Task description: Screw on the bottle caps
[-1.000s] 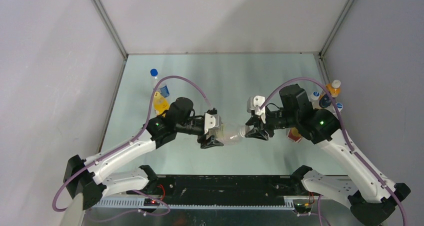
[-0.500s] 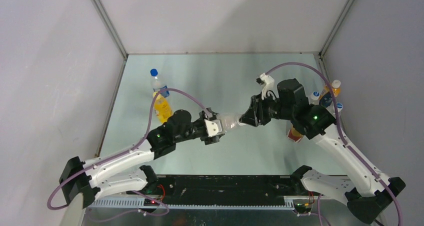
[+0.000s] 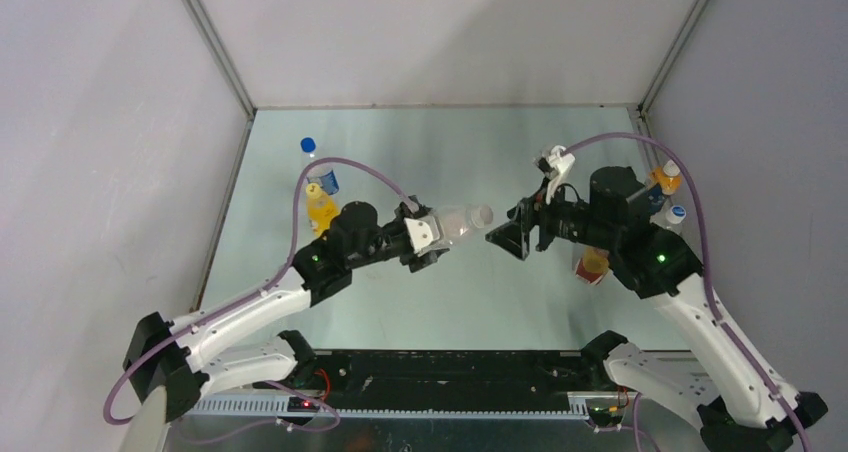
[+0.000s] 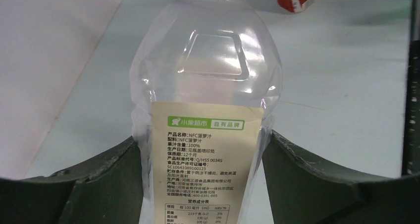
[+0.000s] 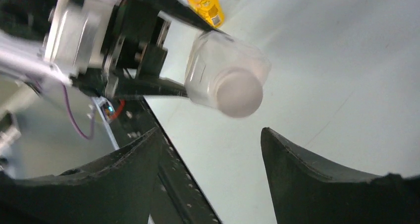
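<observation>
Since half a second ago your right pincer (image 3: 510, 238) has let go of the neck and drawn back toward its own side. Its jaws now stand spread, with nothing between them. Your left pincer (image 3: 440, 234) keeps its clamp on the clear bottle (image 3: 458, 222), pinching it across the labelled body and holding it off the table (image 3: 400, 152), lying nearly level.

The bottle's long axis runs from the left pincer toward the right one, neck leading, so the white cap (image 5: 239, 92) on the neck faces the right pincer head-on. That cap is apart from the right fingertips, just ahead of them. In the right wrist view it sits above the gap between the fingers, not inside it.

Your right arm is plainly the nearer one to the cap. A fresh bite would likely need that pincer brought forward along the bottle's axis and centred on the cap. You cannot tell from here whether the cap is fully tight.

The orange-drink bottle (image 3: 592, 265) stands on the table beside your right arm, in neither grip.
</observation>
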